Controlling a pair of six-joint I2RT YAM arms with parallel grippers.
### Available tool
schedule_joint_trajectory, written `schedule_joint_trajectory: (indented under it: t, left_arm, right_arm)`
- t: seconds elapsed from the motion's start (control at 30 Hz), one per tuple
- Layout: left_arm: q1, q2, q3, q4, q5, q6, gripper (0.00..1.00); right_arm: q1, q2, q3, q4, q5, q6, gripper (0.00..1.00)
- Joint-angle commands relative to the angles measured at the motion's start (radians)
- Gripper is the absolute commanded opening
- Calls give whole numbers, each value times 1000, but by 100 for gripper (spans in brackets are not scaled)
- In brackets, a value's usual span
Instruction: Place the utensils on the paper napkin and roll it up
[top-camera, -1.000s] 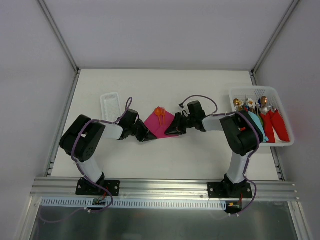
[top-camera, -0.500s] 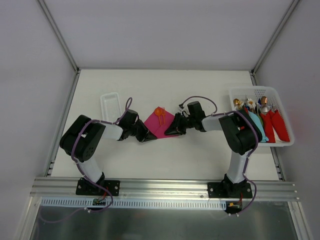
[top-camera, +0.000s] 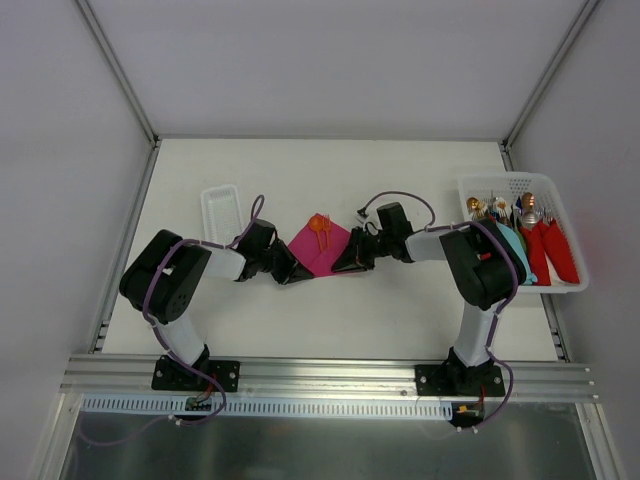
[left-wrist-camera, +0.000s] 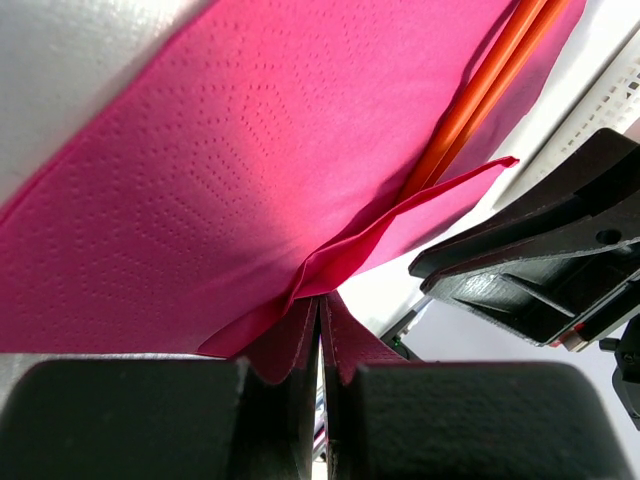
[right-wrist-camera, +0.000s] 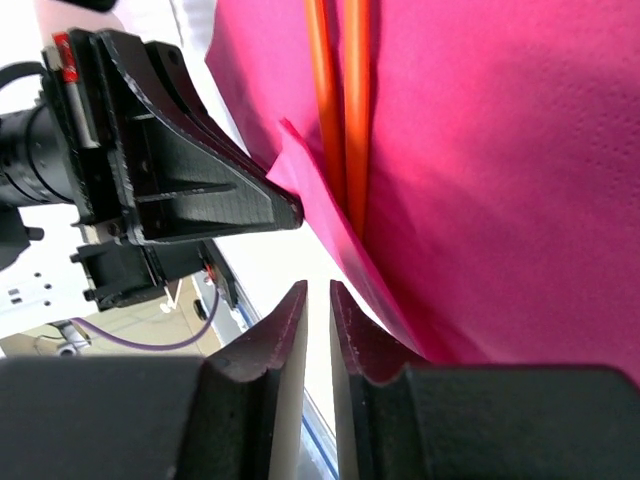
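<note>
While the left gripper (left-wrist-camera: 318, 325) has its fingers pressed together on a fold at the napkin (top-camera: 310, 252) edge, with that bit of paper raised off the table (top-camera: 400, 180), the right gripper (right-wrist-camera: 318, 300) sits at the opposite edge. Its fingers are nearly together, just a thin slit with only table showing through, so it's not pinching anything as far as I can see. The pink sheet lies mid-table between the two grippers, turned like a diamond. The orange spoon (top-camera: 317, 222) and fork (top-camera: 325, 237) lie on it side by side, long axis running near to far, heads pointing away from the arms and lying near the far corner. Off to the sides are a white tray (top-camera: 221, 210) and a basket (top-camera: 510, 181) of wrapped cutlery.
</note>
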Motion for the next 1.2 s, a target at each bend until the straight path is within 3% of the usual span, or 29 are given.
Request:
schedule_joint_trajectory:
  t: [0.0, 0.47, 1.17]
  left_arm:
    - [10, 39, -27, -103, -64, 31, 0]
    - [17, 39, -33, -102, -56, 31, 0]
    - [36, 22, -44, -111, -53, 43, 0]
  right_arm:
    - [4, -50, 16, -39, -22, -61, 17]
    - [-25, 33, 56, -128, 61, -106, 17]
    - [-128, -42, 62, -430, 152, -370, 16]
